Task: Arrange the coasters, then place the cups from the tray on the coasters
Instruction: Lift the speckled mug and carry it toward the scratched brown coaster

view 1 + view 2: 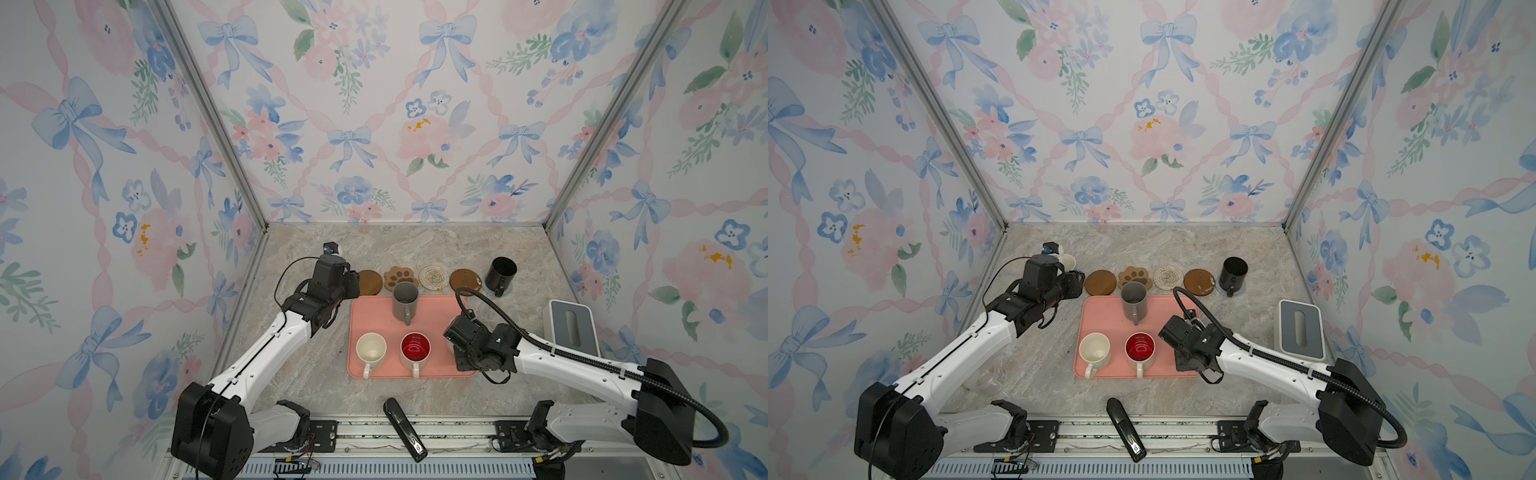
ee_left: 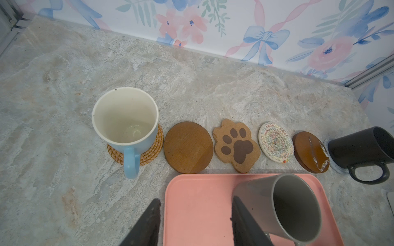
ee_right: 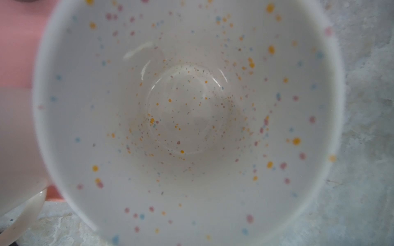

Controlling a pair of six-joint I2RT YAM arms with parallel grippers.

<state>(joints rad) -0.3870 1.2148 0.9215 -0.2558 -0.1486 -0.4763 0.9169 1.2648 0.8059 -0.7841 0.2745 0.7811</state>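
Left gripper [image 2: 196, 223]: your left wrist view shows its two dark fingers standing apart with nothing between them, near the far left corner of the salmon-pink tray [image 1: 365, 316].
Right gripper [image 1: 461, 349]: it sits low over the tray's right edge. Its fingers are hidden in every view, so you cannot tell how they stand.
Speckled white mug [image 3: 187, 119]: your right wrist view shows it best, seen from straight above and filling the frame. In both top views the right wrist covers it, but for a sliver in the top left one.
Light blue mug [image 2: 125, 119]: it shows plainly in your left wrist view, upright on the woven rattan coaster [image 2: 149, 157]. In a top view only a sliver of rim [image 1: 1068, 262] shows past the left wrist.
Bare coasters in the row: brown round coaster [image 2: 187, 147], paw-print coaster [image 2: 236, 146], cream crochet coaster [image 2: 275, 140], second brown round coaster [image 2: 310, 152].
Black mug [image 1: 501, 272]: it stands at the row's right end on the pale blue crochet coaster [image 2: 334, 167], which is mostly hidden beneath it.
On the tray: grey mug [image 1: 405, 299], cream mug [image 1: 371, 349] and red-lined white mug [image 1: 415, 347], all upright.
Around: a grey-white slotted box [image 1: 573, 324] stands right of the tray, and a black stapler [image 1: 405, 428] lies at the front edge.
Writing: the stapler's small white label is too small to read.
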